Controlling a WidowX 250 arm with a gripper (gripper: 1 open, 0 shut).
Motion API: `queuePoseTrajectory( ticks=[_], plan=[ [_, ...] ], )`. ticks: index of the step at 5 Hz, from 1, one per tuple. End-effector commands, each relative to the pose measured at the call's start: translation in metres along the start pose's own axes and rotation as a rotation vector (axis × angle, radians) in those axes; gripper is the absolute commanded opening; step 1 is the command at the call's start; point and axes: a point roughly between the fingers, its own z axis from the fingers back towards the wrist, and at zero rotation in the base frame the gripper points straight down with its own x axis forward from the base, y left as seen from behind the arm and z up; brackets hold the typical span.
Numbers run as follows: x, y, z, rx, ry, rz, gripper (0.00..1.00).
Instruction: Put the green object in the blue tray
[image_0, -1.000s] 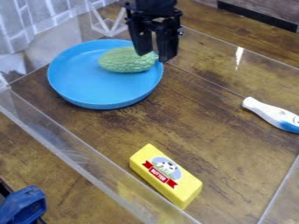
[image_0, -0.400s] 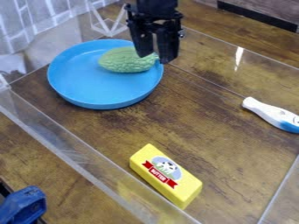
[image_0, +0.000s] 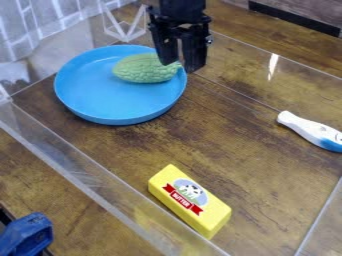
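Green object near blue tray far rim; claw open over it.

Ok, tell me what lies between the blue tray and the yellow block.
Nothing: in the camera view only bare wooden table shows between the blue tray and the yellow block.

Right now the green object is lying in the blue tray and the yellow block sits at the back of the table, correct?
Not quite. The green object does lie in the blue tray, but the camera view shows the yellow block at the front of the table, near the camera, not at the back.
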Motion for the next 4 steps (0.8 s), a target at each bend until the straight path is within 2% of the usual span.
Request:
queuePoseTrajectory(
  ticks=[1,4],
  plan=[
    [0.0086,0.0147,0.0229,0.037,-0.064,0.007,1.00],
    [0.0141,0.0152,0.0177,0.034,-0.073,0.010,1.00]
  ],
)
